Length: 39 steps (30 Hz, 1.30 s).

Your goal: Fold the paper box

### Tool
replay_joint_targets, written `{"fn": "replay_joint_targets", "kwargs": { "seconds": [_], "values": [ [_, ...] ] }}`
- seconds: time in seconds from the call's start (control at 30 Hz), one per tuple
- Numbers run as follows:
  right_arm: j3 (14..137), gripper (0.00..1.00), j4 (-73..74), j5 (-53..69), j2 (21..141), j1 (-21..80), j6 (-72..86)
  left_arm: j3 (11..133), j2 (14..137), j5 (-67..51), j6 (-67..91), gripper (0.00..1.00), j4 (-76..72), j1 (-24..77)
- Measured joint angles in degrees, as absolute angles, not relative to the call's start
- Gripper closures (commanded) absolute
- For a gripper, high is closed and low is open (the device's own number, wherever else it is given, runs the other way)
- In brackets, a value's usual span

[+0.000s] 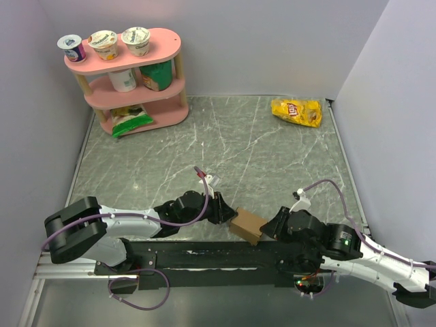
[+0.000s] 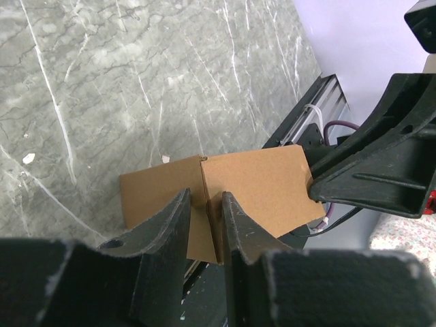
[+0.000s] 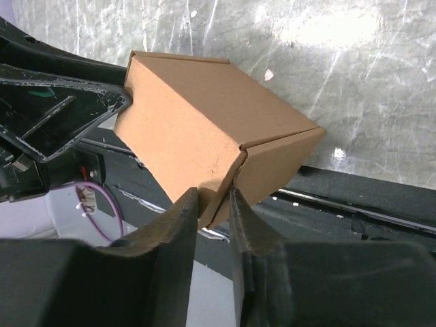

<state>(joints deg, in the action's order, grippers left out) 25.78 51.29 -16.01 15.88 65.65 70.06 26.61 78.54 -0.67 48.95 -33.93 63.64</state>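
- The paper box (image 1: 246, 226) is a small folded box of plain brown cardboard, low and centre in the top view, at the near edge of the table (image 1: 238, 143), where the grey marbled surface meets a black strip.
- It sits tilted between the two arms. I cannot tell whether it touches the table.
- The left end effector (image 1: 223, 208) meets the box from the left. In the left wrist view its fingers (image 2: 170, 231) are closed on a thin cardboard edge of the box (image 2: 252, 184), with almost no gap between them.
- The right end effector (image 1: 271, 228) meets the box from the right. In the right wrist view its fingers (image 3: 180, 228) pinch the lower corner of the box (image 3: 197, 116), where two panels meet at a seam.
- In the right wrist view, the tip of the other end effector touches the upper left side of the box.
- A pink shelf (image 1: 170, 51) stands in the upper left of the top view with yogurt cups (image 1: 103, 42) on its top tier.
- A yellow chip bag (image 1: 296, 111) lies on the table at the upper right, well apart from the box.
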Motion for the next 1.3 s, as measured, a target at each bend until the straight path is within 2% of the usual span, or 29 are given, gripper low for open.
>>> {"fn": "replay_joint_targets", "kwargs": {
  "seconds": [0.13,0.17,0.47,0.9,1.07,1.17,1.2,1.23,1.3],
  "values": [
    [25.6,0.79,51.2,-16.0,15.9,65.6,70.6,26.6,78.6,-0.7,48.9,0.72,-33.9,63.6],
    [25.5,0.89,51.1,-16.0,15.9,65.6,70.7,26.6,78.6,-0.6,48.9,0.71,-33.9,63.6],
    [24.6,0.96,49.7,-15.8,15.9,65.6,71.1,26.6,78.6,0.1,48.9,0.72,-33.8,63.6],
    [24.9,0.94,48.0,-17.5,20.8,69.5,73.6,26.6,78.4,2.3,49.4,0.72,-33.3,63.5],
    [24.8,0.85,47.6,-18.5,21.0,71.2,75.4,26.6,78.2,2.7,49.4,0.74,-33.3,63.5],
    [24.2,0.88,45.7,-18.6,21.1,71.7,75.6,24.6,78.0,3.5,49.7,0.76,-36.4,63.5],
    [23.8,0.89,44.3,-18.5,21.6,71.8,75.6,23.2,77.6,4.2,49.9,0.76,-38.2,63.5],
    [23.4,0.95,42.6,-18.5,22.5,71.9,75.5,21.8,77.3,4.9,50.2,0.75,-40.0,63.4],
    [23.2,0.96,39.1,-18.6,25.3,72.1,75.3,18.0,76.1,6.7,50.5,0.73,-44.8,63.3]
  ]
}}
